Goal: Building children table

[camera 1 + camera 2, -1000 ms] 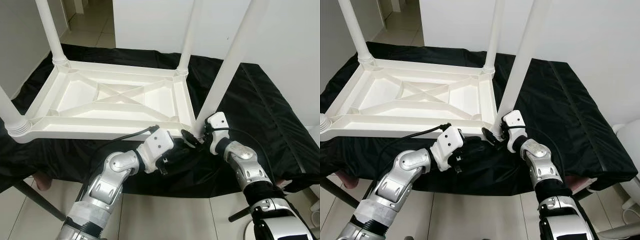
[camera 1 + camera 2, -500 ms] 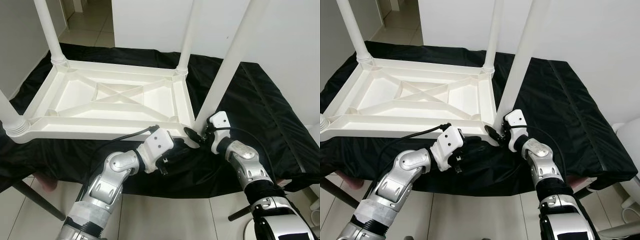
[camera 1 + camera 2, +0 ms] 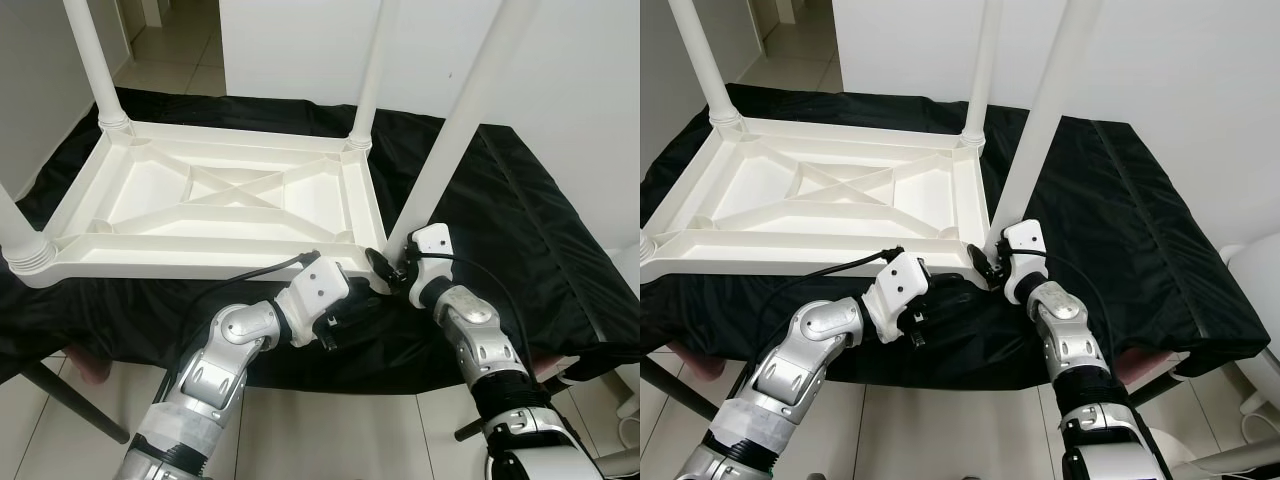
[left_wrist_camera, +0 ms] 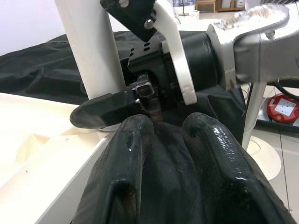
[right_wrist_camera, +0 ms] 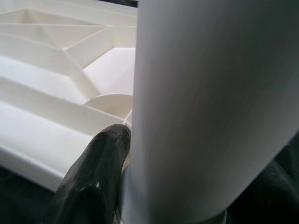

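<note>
Table (image 3: pixel 215 200) lay upside down on black cloth (image 3: pixel 520 210); right gripper (image 3: pixel 392 270) reached in, fingers clamped around its near corner leg (image 3: pixel 450 140), left gripper (image 3: pixel 352 305) slightly open below that corner.

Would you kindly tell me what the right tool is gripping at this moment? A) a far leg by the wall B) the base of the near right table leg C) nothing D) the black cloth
B: the right tool closes around the near right leg at its base, one finger against it.
</note>
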